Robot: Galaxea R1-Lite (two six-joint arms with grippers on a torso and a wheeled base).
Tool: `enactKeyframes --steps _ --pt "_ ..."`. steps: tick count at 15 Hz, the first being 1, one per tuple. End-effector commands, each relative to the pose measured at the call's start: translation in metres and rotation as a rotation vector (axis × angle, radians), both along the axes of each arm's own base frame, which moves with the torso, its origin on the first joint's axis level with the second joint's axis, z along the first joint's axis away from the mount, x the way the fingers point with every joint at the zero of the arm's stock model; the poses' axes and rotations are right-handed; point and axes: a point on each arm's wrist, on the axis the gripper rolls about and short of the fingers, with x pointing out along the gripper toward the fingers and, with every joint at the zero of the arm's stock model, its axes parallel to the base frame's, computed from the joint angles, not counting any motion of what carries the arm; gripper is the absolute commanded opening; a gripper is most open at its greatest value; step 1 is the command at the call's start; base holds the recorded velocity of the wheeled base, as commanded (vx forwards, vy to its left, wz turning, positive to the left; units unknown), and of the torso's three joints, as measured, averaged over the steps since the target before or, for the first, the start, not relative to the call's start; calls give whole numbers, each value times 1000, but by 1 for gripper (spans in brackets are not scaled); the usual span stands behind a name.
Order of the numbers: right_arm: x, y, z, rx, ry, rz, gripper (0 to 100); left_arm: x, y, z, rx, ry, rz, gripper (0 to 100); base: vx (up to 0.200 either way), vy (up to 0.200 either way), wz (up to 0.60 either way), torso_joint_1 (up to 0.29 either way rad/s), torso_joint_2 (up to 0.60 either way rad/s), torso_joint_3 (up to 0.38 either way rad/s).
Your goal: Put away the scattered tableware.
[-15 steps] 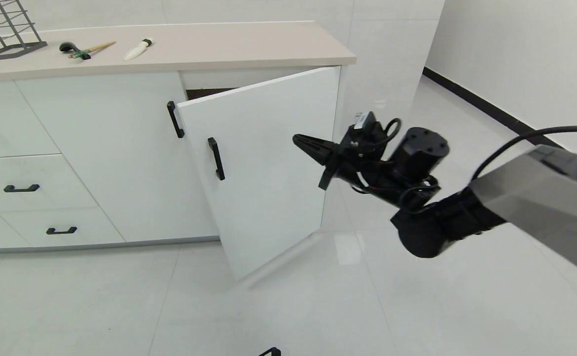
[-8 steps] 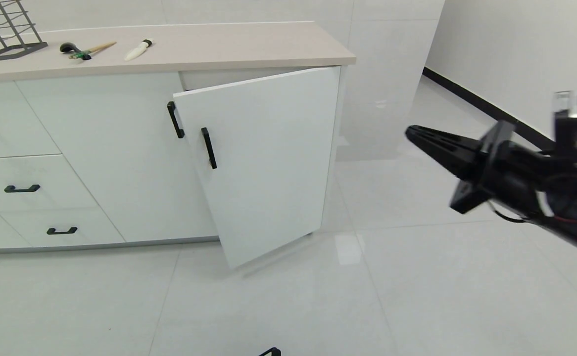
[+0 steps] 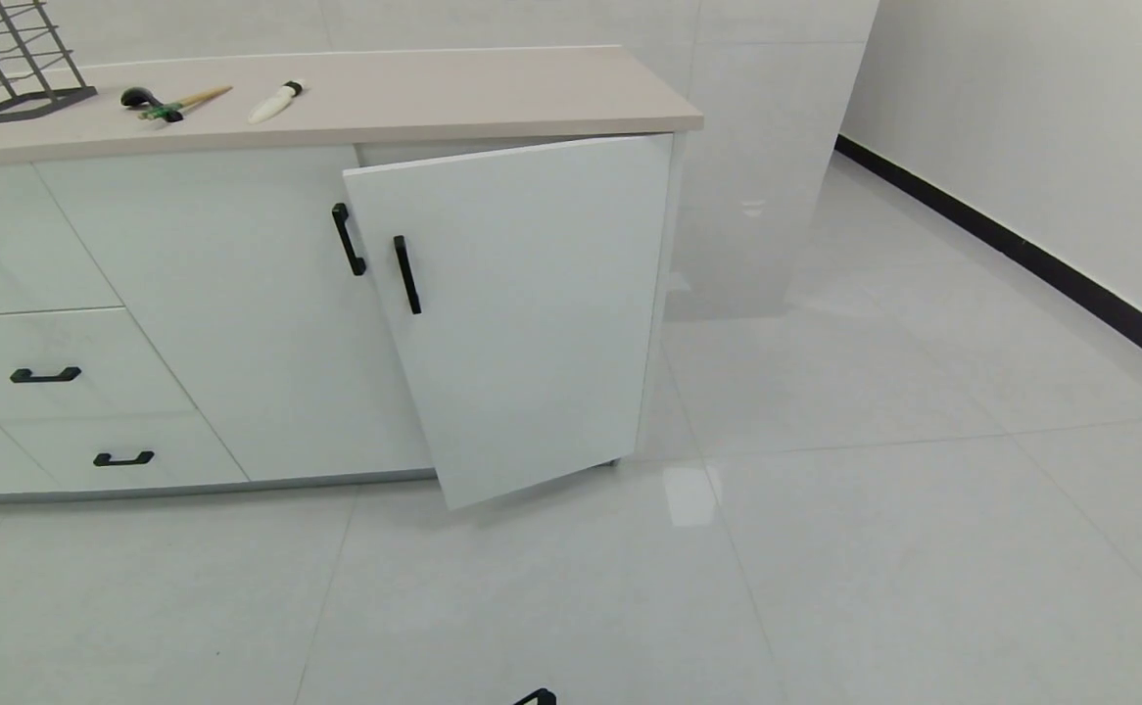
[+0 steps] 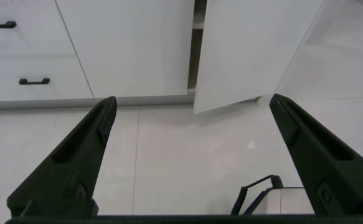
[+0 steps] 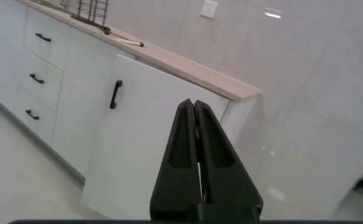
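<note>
A long white cabinet [image 3: 238, 294] with drawers runs under a beige countertop [image 3: 453, 93], on a pale tiled floor. Its rightmost door [image 3: 532, 294] stands ajar, swung a short way out from the frame, with its black bar handle [image 3: 406, 274] beside the neighbouring door's handle. A dark wire rack [image 3: 3, 59] sits at the far left end of the countertop. The left gripper [image 4: 193, 102] hangs low over the floor in front of the cabinet, fingers spread wide with nothing between them. The right gripper [image 5: 194, 107] points toward the ajar door from some way off, fingers pressed together and holding nothing. Two utensils lie loose on the countertop near the rack: a wooden-handled utensil [image 3: 174, 100] with a dark head, and just beside it a white utensil [image 3: 275, 101]. Judging from this, the task is at an early stage: neither utensil has been put away, and what is inside the cabinet cannot be seen.
</note>
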Motion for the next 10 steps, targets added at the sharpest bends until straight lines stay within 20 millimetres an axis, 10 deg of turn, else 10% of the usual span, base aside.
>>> enactKeyframes --steps 1,10 --pt "-57 -4 -35 28 -30 -94 0 0 0 0 -1 0 0 100 0 0 0 0 0 0" --pt "-80 -4 -91 -20 179 -73 0 0 0 0 -4 0 1 100 0 0 0 0 0 0"
